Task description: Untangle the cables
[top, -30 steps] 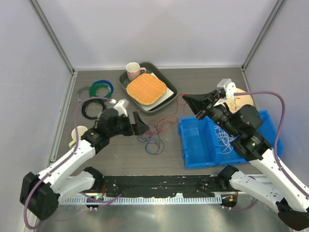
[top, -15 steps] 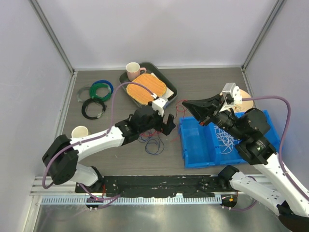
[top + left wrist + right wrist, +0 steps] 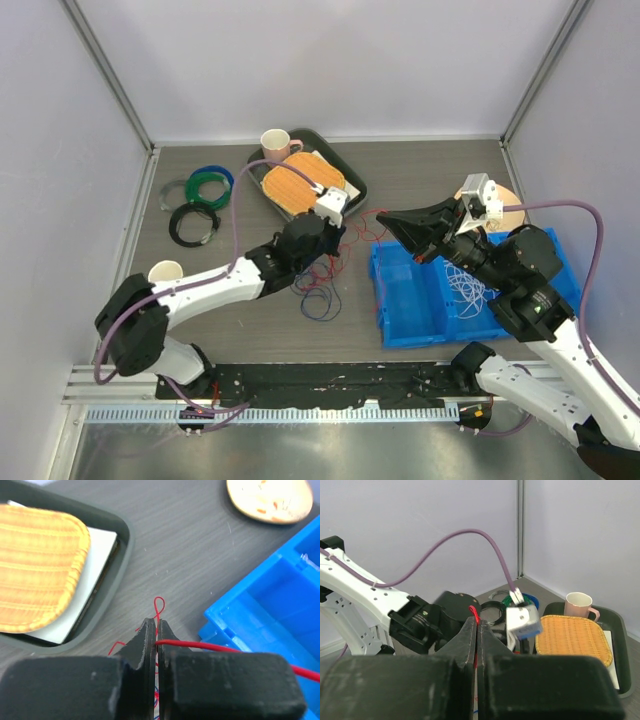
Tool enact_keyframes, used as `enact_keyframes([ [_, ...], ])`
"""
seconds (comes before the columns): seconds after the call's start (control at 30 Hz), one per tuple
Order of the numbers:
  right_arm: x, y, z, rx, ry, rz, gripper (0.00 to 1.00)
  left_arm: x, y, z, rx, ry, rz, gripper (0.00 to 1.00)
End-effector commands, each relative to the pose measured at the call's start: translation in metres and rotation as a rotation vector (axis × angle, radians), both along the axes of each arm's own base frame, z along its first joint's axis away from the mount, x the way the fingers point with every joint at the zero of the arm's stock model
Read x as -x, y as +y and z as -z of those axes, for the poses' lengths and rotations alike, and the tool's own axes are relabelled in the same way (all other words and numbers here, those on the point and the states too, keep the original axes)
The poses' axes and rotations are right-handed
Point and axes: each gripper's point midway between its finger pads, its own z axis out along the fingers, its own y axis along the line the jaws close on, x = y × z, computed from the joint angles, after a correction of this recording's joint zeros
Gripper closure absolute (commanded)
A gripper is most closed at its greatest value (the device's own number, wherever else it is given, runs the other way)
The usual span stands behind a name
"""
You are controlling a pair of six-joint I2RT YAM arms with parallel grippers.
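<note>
Both pincers [image 3: 156, 626] [image 3: 476, 623] tight on red cable [image 3: 215, 648].

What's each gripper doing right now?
Left gripper: closed, pinching the red cable.
Right gripper: closed, red cable pinched at its tips.

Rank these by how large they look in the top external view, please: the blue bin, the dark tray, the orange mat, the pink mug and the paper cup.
1. blue bin
2. dark tray
3. orange mat
4. pink mug and paper cup: these two look about alike, so I do not order them.
</note>
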Motion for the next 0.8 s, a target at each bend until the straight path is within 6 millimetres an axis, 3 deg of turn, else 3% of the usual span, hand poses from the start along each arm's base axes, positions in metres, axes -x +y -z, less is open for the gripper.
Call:
enact_keyframes([
  [0.0,-0.002,-0.004,-0.011,-0.023,-0.035,0.025,0.99,-0.001,0.032,-0.107,0.207,-0.195,-0.112,1.0],
  [0.07,-0.006,-0.003,-0.009,-0.009,-0.035,0.033,0.99,0.007,0.046,-0.131,0.241,-0.219,-0.128,1.0],
  [0.13,-0.007,0.001,-0.007,0.009,-0.042,0.024,0.98,0.019,0.067,-0.173,0.315,-0.27,-0.15,1.0],
  [0.17,-0.005,0.009,-0.001,0.042,-0.049,-0.023,0.89,0.023,0.072,-0.178,0.324,-0.263,-0.156,1.0],
  [0.2,0.0,0.016,0.003,0.079,-0.073,-0.071,0.81,0.031,0.086,-0.199,0.366,-0.287,-0.169,1.0],
  [0.23,0.004,0.021,0.004,0.129,-0.136,-0.112,0.63,0.036,0.091,-0.205,0.367,-0.285,-0.166,1.0],
  [0.27,0.021,0.031,0.018,0.196,-0.155,-0.239,0.54,0.039,0.097,-0.213,0.386,-0.288,-0.17,0.99],
  [0.3,0.023,0.039,0.028,0.234,-0.157,-0.295,0.49,0.043,0.101,-0.218,0.398,-0.292,-0.169,1.0],
  [0.33,0.027,0.042,0.029,0.248,-0.172,-0.334,0.4,0.05,0.106,-0.222,0.405,-0.29,-0.157,1.0],
  [0.43,0.023,0.05,0.029,0.23,-0.132,-0.356,0.37,0.063,0.109,-0.22,0.426,-0.288,-0.108,1.0],
  [0.6,-0.014,0.05,0.026,0.184,-0.021,-0.196,0.35,0.085,0.103,-0.206,0.413,-0.283,0.021,1.0],
  [0.7,-0.024,0.063,0.04,0.229,-0.031,-0.231,0.34,0.099,0.1,-0.206,0.417,-0.29,0.099,1.0],
  [0.73,-0.016,0.069,0.046,0.271,-0.059,-0.302,0.34,0.102,0.099,-0.206,0.425,-0.286,0.111,1.0],
  [0.77,-0.021,0.077,0.06,0.315,-0.056,-0.336,0.34,0.105,0.1,-0.207,0.434,-0.288,0.125,1.0],
])
